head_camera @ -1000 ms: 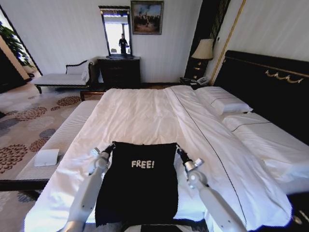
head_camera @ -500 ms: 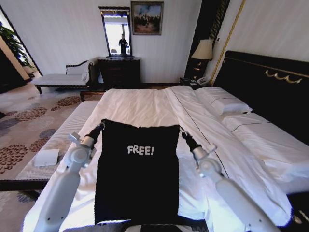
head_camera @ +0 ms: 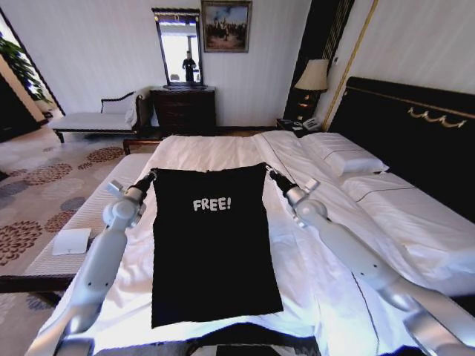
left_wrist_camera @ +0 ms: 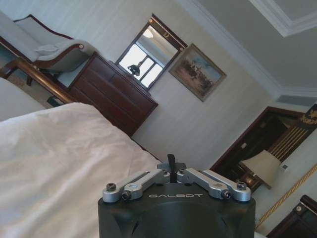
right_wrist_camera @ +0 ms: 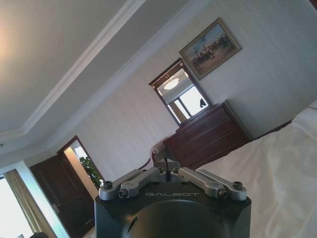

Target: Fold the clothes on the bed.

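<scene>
**Black T-shirt held by both top corners over the bed**

We are seeing the black T-shirt point(head_camera: 211, 245) hanging by its top edge above the white bed point(head_camera: 356, 252), hem nearest us, "FREE!" lettering facing us. Farther out, the left gripper point(head_camera: 151, 178) is pinching the shirt's top left corner and the right gripper point(head_camera: 270, 173) is pinching the top right corner (both clamped on fabric, top edge pulled taut between them). Beyond them, a dark dresser point(head_camera: 183, 110) and mirror point(head_camera: 179, 48) are standing against the far wall.

Pale grey tubular arms, black hand point(head_camera: 148, 178) tips, silver screwed linkages, "GALBOT" lettering
</scene>
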`<state>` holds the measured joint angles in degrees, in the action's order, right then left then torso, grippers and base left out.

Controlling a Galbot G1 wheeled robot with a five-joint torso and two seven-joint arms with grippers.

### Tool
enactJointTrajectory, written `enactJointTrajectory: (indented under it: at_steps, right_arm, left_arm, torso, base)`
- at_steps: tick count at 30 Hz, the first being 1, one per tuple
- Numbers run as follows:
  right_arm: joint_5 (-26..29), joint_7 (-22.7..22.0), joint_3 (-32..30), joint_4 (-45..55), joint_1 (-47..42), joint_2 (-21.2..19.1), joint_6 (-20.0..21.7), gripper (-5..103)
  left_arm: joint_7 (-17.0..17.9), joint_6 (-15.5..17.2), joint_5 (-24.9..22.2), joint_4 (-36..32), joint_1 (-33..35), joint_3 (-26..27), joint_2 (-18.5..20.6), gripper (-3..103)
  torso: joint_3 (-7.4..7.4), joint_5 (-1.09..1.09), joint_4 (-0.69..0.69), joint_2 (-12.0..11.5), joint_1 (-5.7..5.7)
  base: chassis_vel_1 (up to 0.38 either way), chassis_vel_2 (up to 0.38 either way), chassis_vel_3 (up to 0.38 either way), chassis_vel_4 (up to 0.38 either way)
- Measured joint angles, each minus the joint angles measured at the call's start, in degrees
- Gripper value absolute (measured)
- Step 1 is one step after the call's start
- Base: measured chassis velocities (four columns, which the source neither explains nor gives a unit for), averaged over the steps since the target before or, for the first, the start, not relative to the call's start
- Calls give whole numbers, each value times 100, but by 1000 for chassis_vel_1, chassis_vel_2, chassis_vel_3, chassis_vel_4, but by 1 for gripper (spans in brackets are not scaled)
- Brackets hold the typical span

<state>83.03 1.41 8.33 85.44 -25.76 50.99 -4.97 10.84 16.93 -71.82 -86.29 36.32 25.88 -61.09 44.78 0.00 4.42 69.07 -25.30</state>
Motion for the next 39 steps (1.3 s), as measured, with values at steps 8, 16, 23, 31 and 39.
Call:
enactJointTrajectory:
  at_steps: [8,16,23,31,39]
  right_arm:
    - [-264,83,-262,220,-561,-15,-109,0]
    - [-461,198,-754,1053,-1697,-451,-239,0]
    - [-799,92,-1010,1901,-3006,-1084,-372,0]
    - [-1450,-85,-1400,2234,-4495,-1351,-483,0]
    - [-2273,-248,-1891,2333,-5873,-1020,-657,0]
  left_arm:
    - [-69,-42,45,-272,497,53,71,1]
    - [-42,-84,48,-1358,1832,464,106,1]
    - [196,48,250,-2698,3444,1007,62,1]
    - [191,140,995,-3339,5091,1262,49,1]
    - [130,208,1849,-3333,5988,1196,-150,1]
  torso:
    - [-2,0,-1,0,2]
    - [-3,0,0,1,3]
    - [-4,0,0,3,5]
    - [-4,3,-1,3,4]
    - [-3,0,0,3,4]
  base:
    - [0,0,0,0]
    - [0,0,0,0]
    - [0,0,0,0]
    - [0,0,0,0]
    - [0,0,0,0]
